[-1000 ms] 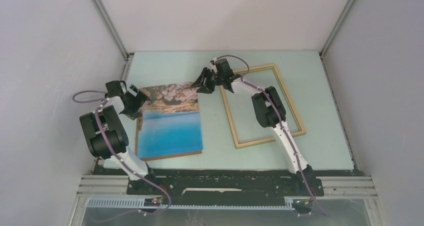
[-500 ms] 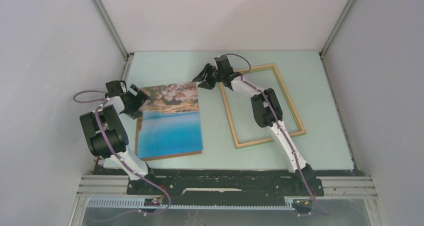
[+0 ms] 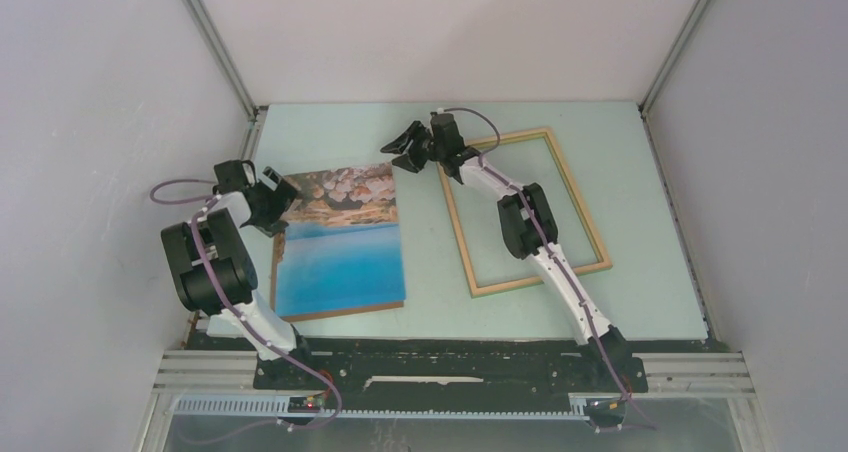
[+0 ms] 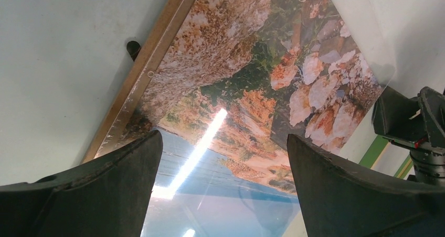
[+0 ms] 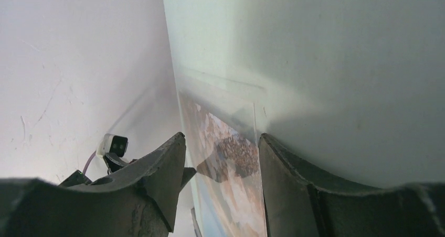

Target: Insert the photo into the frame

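— Which hand is nearer?
— My left gripper [image 4: 223, 142], jaws wide and empty, hovers at the far left corner of the flat blue-water and tan-cliff photo print [image 3: 340, 252]; it lies lengthwise toward me, the thin light-wood rectangular frame [image 3: 580, 197] to its right

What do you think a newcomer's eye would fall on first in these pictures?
Most likely the photo, its bright blue water and tan rocks vivid, lying left of centre. Next, the empty light-wood frame lying apart to its right. Both open grippers hover at the photo's far end, the left gripper at its left corner and the right gripper at its right.
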Tool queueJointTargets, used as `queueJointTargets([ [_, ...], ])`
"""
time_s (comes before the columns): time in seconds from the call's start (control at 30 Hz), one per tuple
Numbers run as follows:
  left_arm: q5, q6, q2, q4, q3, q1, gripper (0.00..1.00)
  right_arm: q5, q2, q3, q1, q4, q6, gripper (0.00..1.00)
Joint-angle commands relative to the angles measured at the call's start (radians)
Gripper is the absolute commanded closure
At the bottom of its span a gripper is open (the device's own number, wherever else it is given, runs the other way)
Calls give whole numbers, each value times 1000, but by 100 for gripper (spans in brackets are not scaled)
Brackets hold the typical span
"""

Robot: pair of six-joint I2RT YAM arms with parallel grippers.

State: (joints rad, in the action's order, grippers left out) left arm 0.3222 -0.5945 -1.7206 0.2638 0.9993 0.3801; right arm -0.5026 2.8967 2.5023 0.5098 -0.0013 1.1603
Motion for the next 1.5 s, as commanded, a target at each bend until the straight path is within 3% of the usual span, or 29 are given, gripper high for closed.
queueJointTargets([
  [0.0,-5,4,-35,36,16,-16,0,43,51,49,-13,87,53,39],
  [0.4,-9,3,-11,31,6,-26,0,31,79,71,-16,231,48,38],
  [0.73,4,-5,-8,24,10,-29,0,-71,69,44,-21,354,99,47],
  [1.13,18,-14,-17,13,12,-33,0,-140,-2,-72,3,385,99,52],
  [1.3,15,-15,-17,12,9,-48,0,-182,-48,-161,17,452,110,59],
  [1.47,14,-13,-5,12,8,-55,0,-199,-86,-205,27,417,77,65],
])
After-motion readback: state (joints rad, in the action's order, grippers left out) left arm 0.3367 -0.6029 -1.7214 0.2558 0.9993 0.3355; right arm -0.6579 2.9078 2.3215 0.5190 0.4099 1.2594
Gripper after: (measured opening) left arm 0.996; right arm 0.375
